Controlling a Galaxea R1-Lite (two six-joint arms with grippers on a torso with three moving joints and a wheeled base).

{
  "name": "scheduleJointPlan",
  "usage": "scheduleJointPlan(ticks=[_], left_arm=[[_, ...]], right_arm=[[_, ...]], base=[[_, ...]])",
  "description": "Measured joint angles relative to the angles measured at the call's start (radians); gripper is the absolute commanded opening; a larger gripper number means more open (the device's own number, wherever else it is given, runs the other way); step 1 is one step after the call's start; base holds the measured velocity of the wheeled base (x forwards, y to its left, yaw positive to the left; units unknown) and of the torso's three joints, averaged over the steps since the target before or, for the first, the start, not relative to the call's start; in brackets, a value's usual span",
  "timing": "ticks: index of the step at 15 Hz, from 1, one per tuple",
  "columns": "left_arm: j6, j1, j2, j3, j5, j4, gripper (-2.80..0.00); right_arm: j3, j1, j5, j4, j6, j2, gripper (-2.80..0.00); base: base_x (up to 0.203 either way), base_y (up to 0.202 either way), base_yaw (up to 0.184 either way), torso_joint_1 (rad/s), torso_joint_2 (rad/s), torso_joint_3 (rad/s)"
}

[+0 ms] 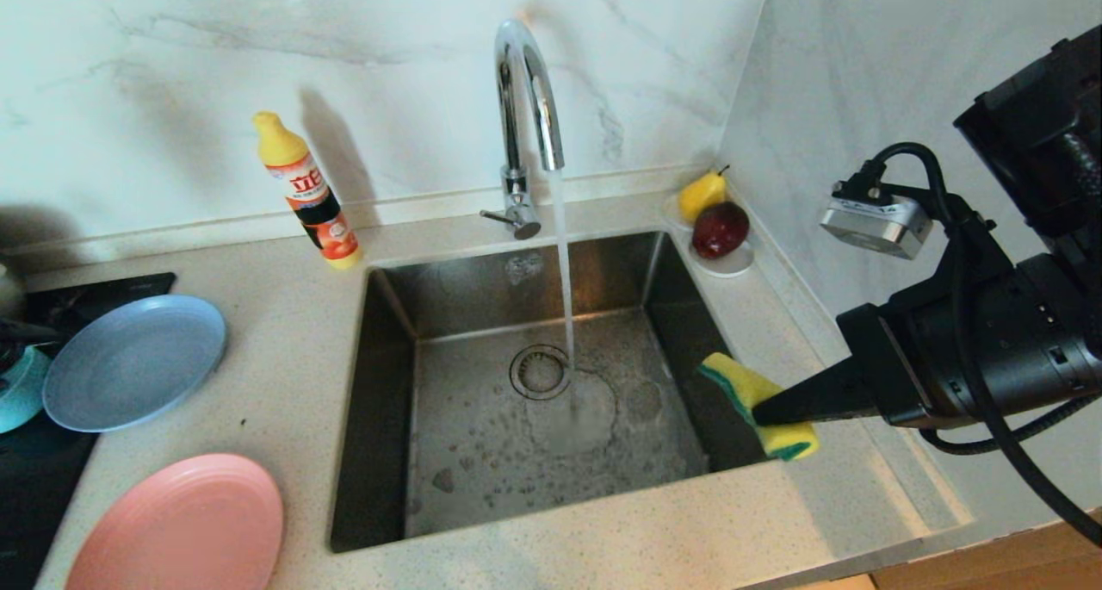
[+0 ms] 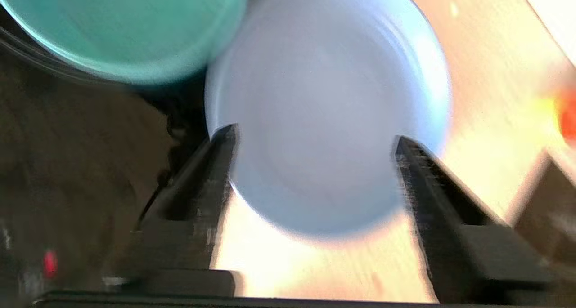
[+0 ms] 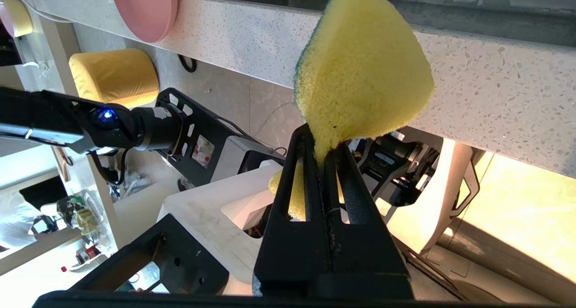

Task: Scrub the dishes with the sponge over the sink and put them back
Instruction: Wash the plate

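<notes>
Running water falls from the tap into the sink, which holds no dish, so you look to be between dishes. On the counter to its left, the pink plate lies nearest you, the grey-blue plate beyond it, with the teal bowl at its left side, on the hob. Your left gripper hangs just over the grey-blue plate, jaws spread apart and holding nothing. Your right gripper pinches the sponge tight, above the sink's right rim. Next you need the left jaws closed on a dish rim.
</notes>
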Motion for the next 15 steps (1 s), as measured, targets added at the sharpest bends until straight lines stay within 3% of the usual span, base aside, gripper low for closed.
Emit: scheduleJointPlan(ticks=[3,6,11,12,15], left_arm=[[0.047,-0.044,-0.115,0.015,-0.026,0.166,-2.8],[0.159,-0.089,-0.208,0.067,-0.03,0.31,-2.8],[0.364,-0.106,-0.305,0.265,0.024,0.344,-2.8],[0.404,-0.106,-0.322,0.31,0.048,0.344,0.0],[0.439,-0.104,-0.354,0.378,0.095,0.34,0.0]], right_arm=[[0.0,0.0,0.0,0.0,0.001,-0.002,-2.8],[0.014,-0.012,0.0,0.0,0.001,-0.004,-2.8],[0.035,-0.041,0.001,-0.002,-0.002,-0.006,-2.8],[0.036,-0.043,0.001,-0.002,-0.002,-0.004,-2.8],[0.036,-0.047,0.003,-0.002,-0.002,-0.001,-2.8]], base=[[0.0,0.0,0.0,0.0,0.0,0.0],[0.0,0.0,0.0,0.0,0.0,0.0],[0.0,0.0,0.0,0.0,0.0,0.0],[0.0,0.0,0.0,0.0,0.0,0.0],[0.0,0.0,0.0,0.0,0.0,0.0]])
